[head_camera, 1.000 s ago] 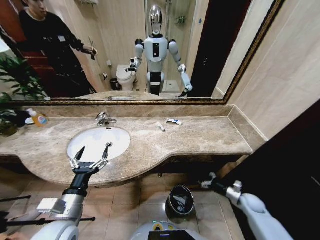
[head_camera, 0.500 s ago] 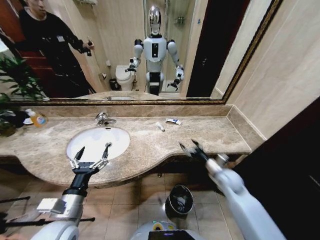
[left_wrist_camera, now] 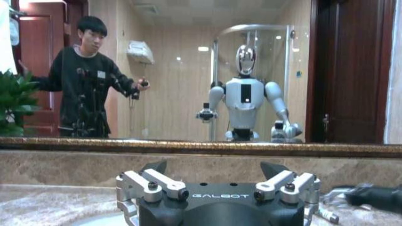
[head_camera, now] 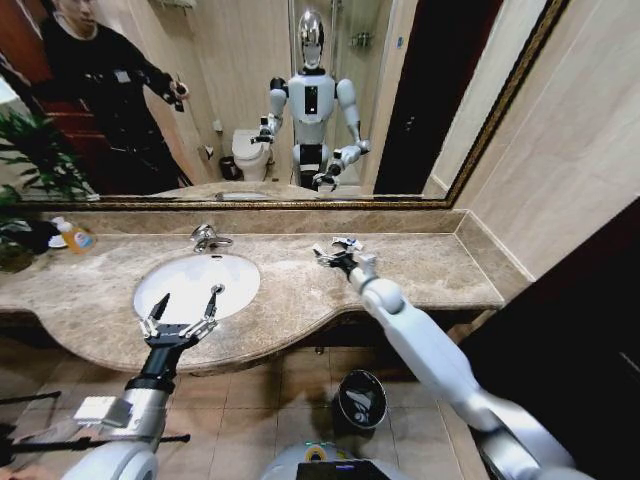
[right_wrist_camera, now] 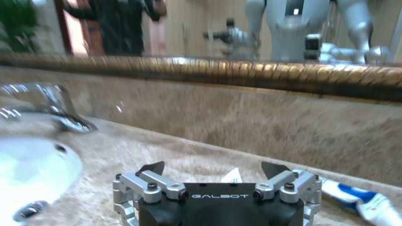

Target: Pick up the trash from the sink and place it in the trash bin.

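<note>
The right gripper [head_camera: 333, 252] has swung up from beside the trash bin [head_camera: 359, 402], where it hung a second ago, and now reaches over the counter [head_camera: 420, 270] to the right of the sink [head_camera: 196, 283], its arm stretched across the counter's front edge. Its fingers stand spread wide, with nothing between them, just above the thin white tube [head_camera: 321, 253] and just beside the blue-white packet [head_camera: 349, 243]. In the right wrist view the tube's end [right_wrist_camera: 232, 176] shows between the open finger mounts, and the packet [right_wrist_camera: 364, 202] lies on the marble close to the backsplash.

The left gripper [head_camera: 183, 312] has not shifted: it hovers over the near rim of the sink, fingers wide apart and empty. The basin itself looks bare white inside, with the chrome faucet [head_camera: 208, 238] at its far edge.

The trash bin stands on the tiled floor below the counter, to the right of the sink, under the right arm. An orange-labelled soap bottle [head_camera: 72, 236] sits far to the left of the sink by a plant [head_camera: 30, 165].
</note>
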You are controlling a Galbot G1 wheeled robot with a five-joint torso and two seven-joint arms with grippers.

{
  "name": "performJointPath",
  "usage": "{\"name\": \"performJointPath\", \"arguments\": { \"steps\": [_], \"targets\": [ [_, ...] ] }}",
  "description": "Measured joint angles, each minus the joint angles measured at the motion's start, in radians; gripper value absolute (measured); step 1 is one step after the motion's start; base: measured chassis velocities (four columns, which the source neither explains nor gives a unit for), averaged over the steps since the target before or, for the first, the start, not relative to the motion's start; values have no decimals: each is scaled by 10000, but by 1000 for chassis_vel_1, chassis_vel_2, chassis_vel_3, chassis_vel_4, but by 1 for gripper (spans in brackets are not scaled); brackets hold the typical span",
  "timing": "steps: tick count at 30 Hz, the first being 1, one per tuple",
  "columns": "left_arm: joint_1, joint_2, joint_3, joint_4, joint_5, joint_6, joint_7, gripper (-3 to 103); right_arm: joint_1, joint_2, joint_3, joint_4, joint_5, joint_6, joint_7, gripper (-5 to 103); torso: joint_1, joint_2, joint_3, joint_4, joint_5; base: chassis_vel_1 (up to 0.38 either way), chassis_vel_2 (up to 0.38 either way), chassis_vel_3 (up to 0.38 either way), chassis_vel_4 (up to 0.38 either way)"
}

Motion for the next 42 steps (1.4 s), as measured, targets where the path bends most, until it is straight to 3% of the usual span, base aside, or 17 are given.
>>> {"name": "performJointPath", "arguments": {
  "steps": [4, 12, 13, 15, 16, 25, 27, 31, 33, 35, 39, 41, 42],
  "targets": [
    [0, 0, 0, 0, 0, 0, 0, 100, 826, 434, -466, -851, -121, -803, 382, 100, 0, 0, 0, 0, -1, 0, 0, 0, 0],
    [0, 0, 0, 0, 0, 0, 0, 100, 1306, 352, -766, -957, -73, -1750, 400, 98, -1, 0, -1, -1, -1, 0, 0, 0, 0],
    [0, 0, 0, 0, 0, 0, 0, 100, 1397, 265, -880, -931, 11, -2015, 347, 91, -1, 0, -1, -1, -1, 0, 0, 0, 0],
    [0, -1, 0, 0, 0, 0, 0, 100, 1463, 237, -934, -930, 76, -2180, 313, 91, -1, 0, -1, -2, -1, 0, 0, 0, 0],
    [0, -1, 0, 0, 0, 0, 0, 100, 1561, 233, -999, -975, 186, -2343, 279, 84, -1, 0, -1, -2, 0, 0, 0, 0, 0],
    [0, 0, 0, 0, 0, 0, 0, 100, 1906, 360, -1250, -1309, 523, -2715, 337, 63, -1, 0, -1, -1, 1, 0, 0, 0, 0],
    [0, 0, 0, 0, 0, 0, 1, 100, 1941, 327, -1321, -1351, 631, -2887, 350, 55, -1, 1, -1, -1, 1, 0, 0, 0, 0],
    [0, 0, 0, 0, 0, 0, 1, 100, 1942, 290, -1326, -1428, 664, -2910, 352, 44, -1, 2, -1, -1, 2, 0, 0, 0, 0],
    [0, 0, 0, 0, 0, 0, 0, 100, 1946, 284, -1309, -1525, 666, -2855, 358, 33, -2, 2, -1, -1, 2, 0, 0, 0, 0],
    [0, 0, 0, 0, 0, 0, 1, 100, 1945, 290, -1242, -1527, 686, -2789, 375, 31, -1, 2, -1, -1, 3, 0, 0, 0, 0],
    [0, 0, 0, 0, 0, 0, 0, 100, 1852, 273, -1077, -1299, 820, -2719, 429, 35, -1, 2, -1, -1, 3, 0, 0, 0, 0],
    [0, 0, 0, 0, 0, 0, 0, 100, 1787, 219, -973, -1194, 848, -2644, 427, 51, -2, 2, -2, -1, 2, 0, 0, 0, 0],
    [0, 0, 0, 0, 0, 0, 0, 100, 1787, 219, -973, -1194, 848, -2644, 427, 51, -2, 2, -2, -1, 2, 0, 0, 0, 0]
  ]
}}
